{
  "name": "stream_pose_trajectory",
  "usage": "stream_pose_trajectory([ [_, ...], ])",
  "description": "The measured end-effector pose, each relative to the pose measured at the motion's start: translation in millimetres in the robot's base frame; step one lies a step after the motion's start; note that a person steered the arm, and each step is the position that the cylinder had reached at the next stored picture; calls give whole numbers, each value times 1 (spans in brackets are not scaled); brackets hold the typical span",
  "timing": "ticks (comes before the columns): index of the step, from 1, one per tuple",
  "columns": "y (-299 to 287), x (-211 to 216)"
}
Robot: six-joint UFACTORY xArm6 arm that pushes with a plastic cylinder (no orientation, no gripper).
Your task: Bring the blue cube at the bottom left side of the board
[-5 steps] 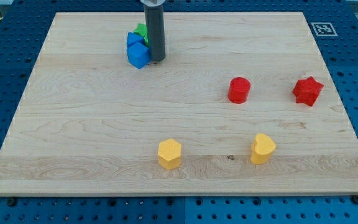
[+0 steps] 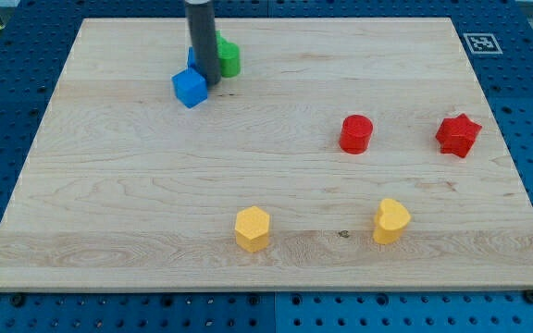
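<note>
A blue cube [image 2: 190, 88] lies near the top left of the wooden board [image 2: 137, 203]. My tip [image 2: 207, 80] rests on the board right against the cube's right side. Behind the rod a second blue block [image 2: 193, 58] shows as a sliver, mostly hidden. A green block [image 2: 228, 58] sits just right of the rod, partly covered by it.
A red cylinder [image 2: 355, 133] and a red star-shaped block [image 2: 458, 135] lie at the right. A yellow hexagonal block [image 2: 253, 228] and a yellow heart-shaped block [image 2: 391, 220] lie near the bottom middle. A marker tag [image 2: 478, 43] is at the board's top right corner.
The rod has moved left. The blue cube has slid left and slightly down with it. The green block now shows to the right of the rod.
</note>
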State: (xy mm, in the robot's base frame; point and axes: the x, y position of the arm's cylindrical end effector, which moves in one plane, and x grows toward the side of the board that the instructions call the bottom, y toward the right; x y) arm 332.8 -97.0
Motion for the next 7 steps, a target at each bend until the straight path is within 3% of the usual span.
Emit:
stream_pose_trajectory([
  [1,-16,23],
  [5,-51,12],
  [7,-51,66],
])
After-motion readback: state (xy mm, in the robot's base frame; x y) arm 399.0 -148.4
